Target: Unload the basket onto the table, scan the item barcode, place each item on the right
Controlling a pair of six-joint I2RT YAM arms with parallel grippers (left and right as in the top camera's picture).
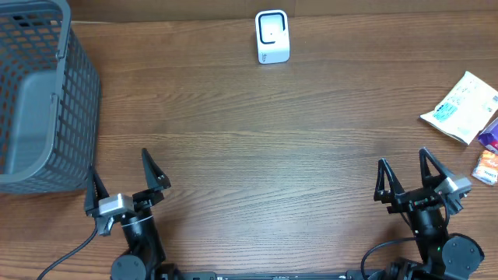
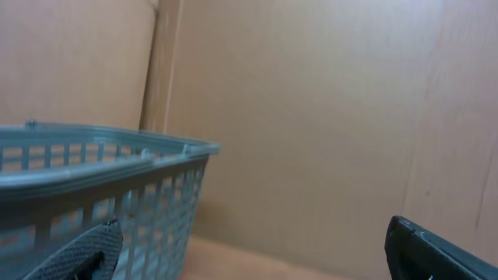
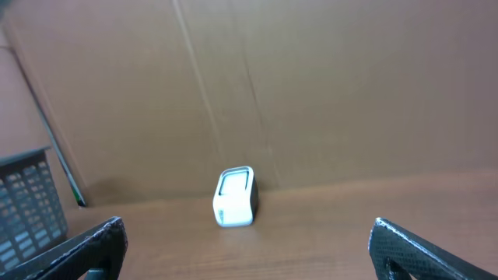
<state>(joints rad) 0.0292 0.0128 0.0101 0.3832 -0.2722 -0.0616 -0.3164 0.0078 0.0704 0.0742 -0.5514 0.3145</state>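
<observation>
The white barcode scanner stands upright at the table's far edge; the right wrist view shows the scanner ahead against a cardboard wall. Items lie at the right edge: a white packet with teal print, a purple pack and a small orange pack. My right gripper is open and empty near the front right, just left of those packs. My left gripper is open and empty at the front left. In the wrist views both the left gripper and right gripper hold nothing.
A grey mesh basket fills the far left, close behind my left gripper; its basket wall looms in the left wrist view and the basket corner shows in the right wrist view. A cardboard wall backs the wooden table.
</observation>
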